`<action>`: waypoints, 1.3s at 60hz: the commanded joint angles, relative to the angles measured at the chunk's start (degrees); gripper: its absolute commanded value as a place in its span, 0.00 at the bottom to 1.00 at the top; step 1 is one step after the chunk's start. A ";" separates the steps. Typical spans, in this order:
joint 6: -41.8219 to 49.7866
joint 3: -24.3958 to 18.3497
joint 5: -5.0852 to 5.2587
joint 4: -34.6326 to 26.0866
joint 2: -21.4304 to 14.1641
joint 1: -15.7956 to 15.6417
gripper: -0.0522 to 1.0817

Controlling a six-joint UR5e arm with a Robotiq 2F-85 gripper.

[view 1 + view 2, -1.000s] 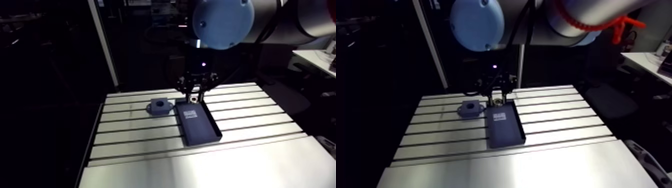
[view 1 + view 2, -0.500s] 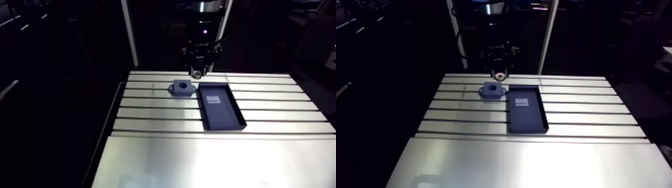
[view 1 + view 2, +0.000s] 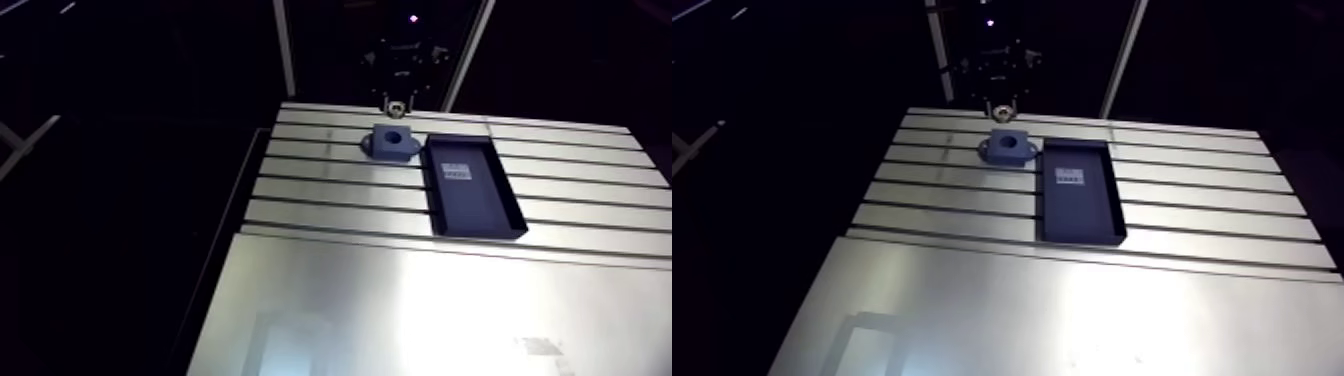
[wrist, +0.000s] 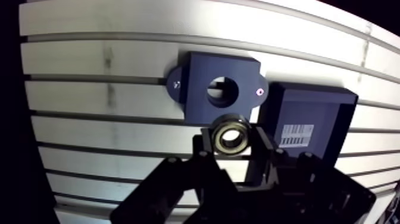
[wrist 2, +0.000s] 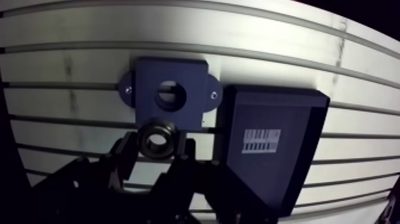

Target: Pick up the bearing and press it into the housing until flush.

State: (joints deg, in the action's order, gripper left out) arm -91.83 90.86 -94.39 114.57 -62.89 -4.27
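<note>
Clamping the bearing in the gripper, hovering just short of the housing, with its bore straight ahead and seemingly axis-parallel

Gripper w/ bearing shifted from tray's far end across to housing; bearing now at housing's edge, nr bore.

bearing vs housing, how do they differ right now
The bearing is a small shiny metal ring; the housing is a larger dark blue block with two side ears. The bearing is clamped in the gripper, off the table; the housing sits on the table, ahead of the gripper. The bearing is not yet seated, so the housing's bore is empty. Both have a round central hole.
</note>
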 commanded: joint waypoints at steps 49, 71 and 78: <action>-0.94 -0.29 -0.05 2.73 3.61 0.57 0.75; -1.63 -0.13 -0.03 4.59 4.84 0.75 0.75; -1.64 -0.04 -0.05 4.84 5.08 0.75 0.75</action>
State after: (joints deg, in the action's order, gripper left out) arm -93.25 90.67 -94.40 118.38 -58.33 -3.54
